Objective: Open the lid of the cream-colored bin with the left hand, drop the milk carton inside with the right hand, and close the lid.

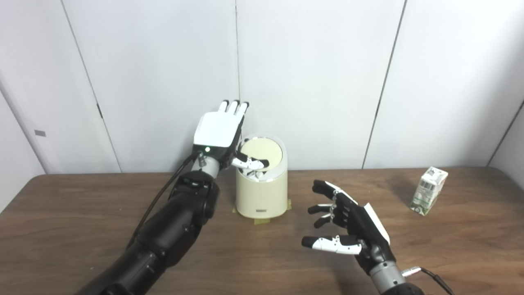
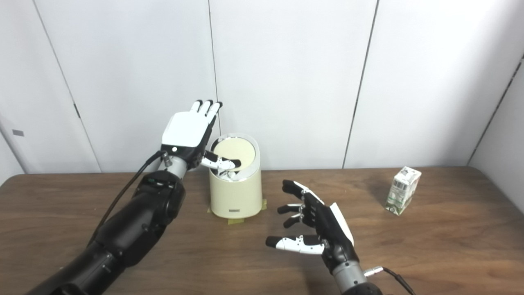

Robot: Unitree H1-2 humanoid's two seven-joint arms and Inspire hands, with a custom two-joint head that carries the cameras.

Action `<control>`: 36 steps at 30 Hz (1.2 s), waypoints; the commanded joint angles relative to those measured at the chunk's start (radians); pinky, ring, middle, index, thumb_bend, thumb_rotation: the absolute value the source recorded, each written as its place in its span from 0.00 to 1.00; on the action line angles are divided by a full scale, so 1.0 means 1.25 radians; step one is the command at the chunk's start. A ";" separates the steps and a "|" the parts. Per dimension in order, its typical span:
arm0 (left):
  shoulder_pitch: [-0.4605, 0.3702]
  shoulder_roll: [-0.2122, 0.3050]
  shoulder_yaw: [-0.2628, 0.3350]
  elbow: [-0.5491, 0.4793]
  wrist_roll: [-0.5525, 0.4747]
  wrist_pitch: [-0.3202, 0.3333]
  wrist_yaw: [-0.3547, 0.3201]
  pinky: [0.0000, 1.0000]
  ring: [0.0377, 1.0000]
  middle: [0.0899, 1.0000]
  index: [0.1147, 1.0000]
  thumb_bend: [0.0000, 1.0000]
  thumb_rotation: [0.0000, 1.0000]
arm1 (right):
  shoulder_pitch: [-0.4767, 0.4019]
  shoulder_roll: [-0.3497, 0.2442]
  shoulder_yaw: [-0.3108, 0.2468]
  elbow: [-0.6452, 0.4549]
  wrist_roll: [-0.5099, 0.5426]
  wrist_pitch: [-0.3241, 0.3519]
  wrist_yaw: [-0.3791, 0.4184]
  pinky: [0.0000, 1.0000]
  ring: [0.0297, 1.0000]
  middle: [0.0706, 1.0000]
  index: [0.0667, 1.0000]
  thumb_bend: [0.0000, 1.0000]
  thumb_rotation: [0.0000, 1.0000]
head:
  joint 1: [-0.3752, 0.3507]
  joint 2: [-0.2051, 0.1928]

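Now, on the left side, the left hand (image 1: 219, 132) is standing raised at the upper left edge of the cream-colored bin (image 1: 262, 192), with its white back facing the cameras and its fingers (image 1: 234, 107) pointing straight up, close together and holding nothing. Its thumb (image 1: 248, 162) is reaching sideways over the front of the lid (image 1: 262, 153) — whether it is really touching the lid or only hovering just above it, I cannot tell. The lid is sitting tilted in the ring of the bin, with its face turning toward the cameras, and a small dark gap is showing at its front edge under the thumb. The bin itself is standing upright on the wooden table (image 1: 82, 213), near the far edge, with pieces of yellowish tape (image 1: 262, 221) showing at its base. To the right of the bin and nearer to the cameras, the right hand (image 2: 317, 227) is hovering above the table with its palm turning to the left; the fingers are spreading wide and a little curled, and it is gripping nothing. Further right, well apart from this hand and from the bin, the milk carton (image 2: 403, 190) — white with green print — is standing on the table and leaning a little, near the white wall panels (image 1: 319, 73).
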 commanded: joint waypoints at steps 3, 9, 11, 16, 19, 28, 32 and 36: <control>0.018 -0.021 0.064 -0.010 -0.070 -0.023 0.030 0.82 0.99 1.00 1.00 1.00 0.24 | -0.034 -0.002 -0.001 -0.005 0.007 -0.030 0.001 0.48 0.65 0.84 0.83 0.74 0.14 | 0.000 -0.001; 0.033 -0.048 0.190 -0.057 -0.212 -0.089 0.064 0.84 1.00 1.00 1.00 0.96 0.29 | -0.036 0.000 -0.002 0.000 0.006 -0.032 -0.002 0.49 0.64 0.84 0.83 0.74 0.14 | 0.006 -0.005; 0.033 -0.052 0.221 -0.073 -0.248 -0.104 0.063 0.80 0.99 1.00 1.00 0.95 0.31 | -0.037 -0.002 -0.002 0.002 0.008 -0.030 0.000 0.49 0.65 0.84 0.83 0.74 0.14 | 0.008 -0.005; 0.027 -0.035 0.256 -0.105 -0.280 -0.111 0.046 0.70 0.90 0.94 0.99 0.93 0.32 | -0.037 -0.009 0.000 0.005 0.005 -0.028 0.005 0.51 0.65 0.84 0.83 0.73 0.13 | 0.014 -0.007; 0.038 -0.033 0.295 -0.145 -0.342 -0.104 0.016 0.70 0.87 0.90 0.96 0.94 0.32 | -0.038 -0.017 0.004 0.004 0.008 -0.023 0.014 0.51 0.67 0.86 0.85 0.75 0.08 | 0.012 -0.006; 0.186 -0.040 0.420 -0.327 -0.583 -0.131 -0.068 0.71 0.84 0.83 0.84 0.87 0.26 | -0.042 -0.015 0.001 0.018 0.004 -0.043 0.008 0.50 0.66 0.85 0.84 0.76 0.09 | 0.005 -0.007; 0.270 -0.047 0.449 -0.374 -0.649 -0.186 -0.070 0.64 0.78 0.80 0.79 0.83 0.24 | -0.042 -0.015 -0.005 0.023 -0.014 -0.053 -0.006 0.50 0.65 0.84 0.84 0.77 0.13 | 0.006 -0.012; 0.344 -0.046 0.463 -0.401 -0.693 -0.241 -0.073 0.62 0.72 0.76 0.76 0.83 0.27 | -0.040 -0.010 -0.019 0.029 -0.017 -0.073 -0.026 0.53 0.67 0.84 0.83 0.77 0.12 | 0.002 -0.016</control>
